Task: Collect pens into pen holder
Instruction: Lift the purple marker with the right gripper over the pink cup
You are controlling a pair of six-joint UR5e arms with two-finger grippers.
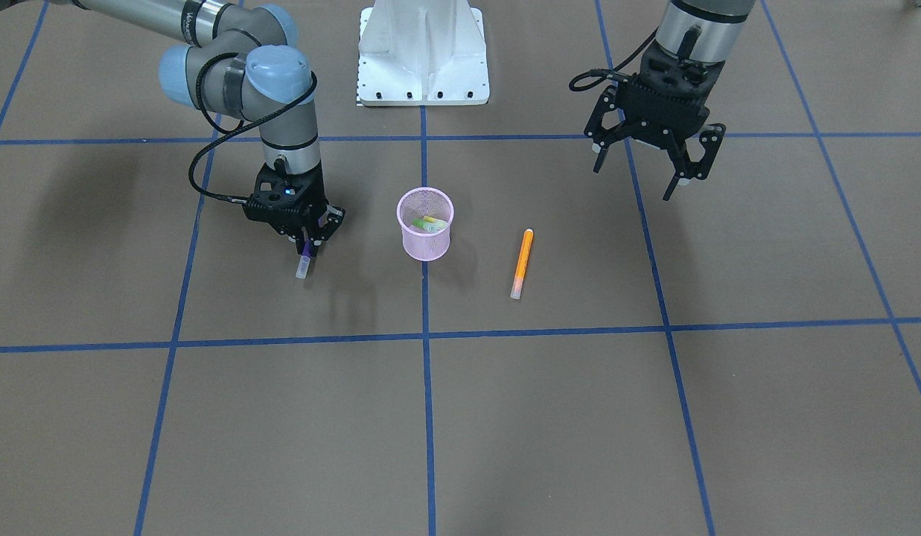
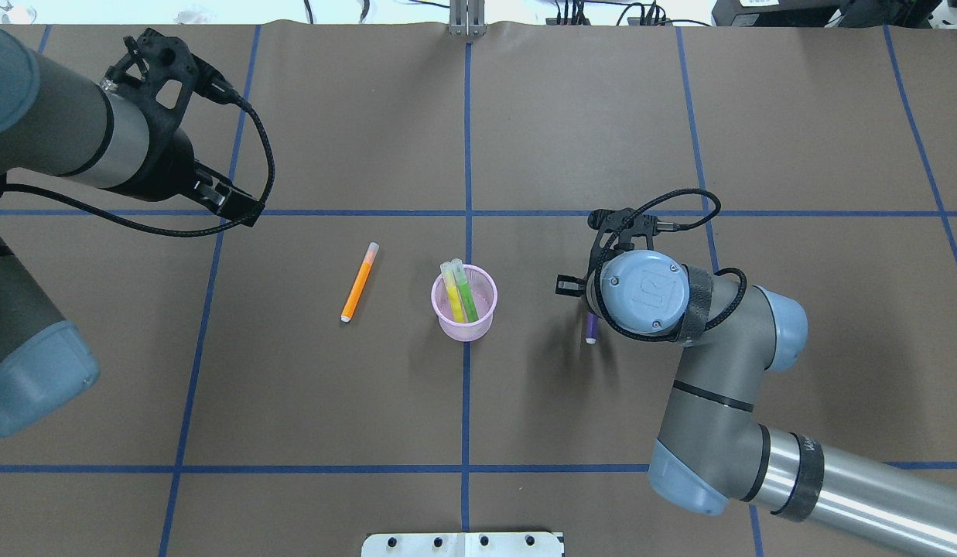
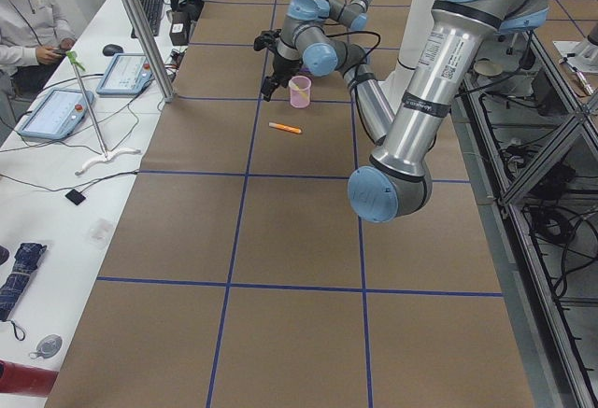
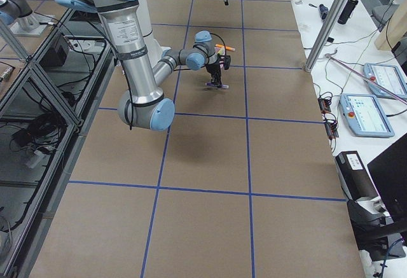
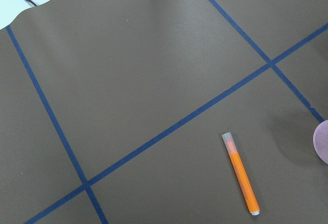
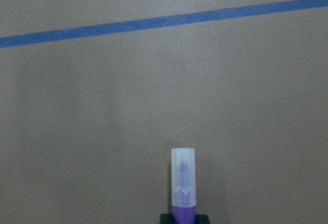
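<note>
The pink mesh pen holder [image 1: 425, 232] stands upright near the table's middle, also in the overhead view [image 2: 464, 309]. A yellow pen [image 2: 449, 290] and a green pen [image 2: 467, 300] stand in it. An orange pen [image 1: 522, 263] lies flat on the paper on the holder's left-arm side; it also shows in the left wrist view [image 5: 241, 180]. My right gripper [image 1: 306, 244] is shut on a purple pen [image 1: 304, 262], cap end out [image 6: 183, 180], low over the table beside the holder. My left gripper [image 1: 637, 173] is open and empty, raised far from the orange pen.
The table is covered in brown paper with blue tape grid lines [image 1: 425, 335]. The white robot base [image 1: 423, 52] stands at the table's robot side. The right arm's elbow [image 2: 718, 433] hangs over the table near the base side.
</note>
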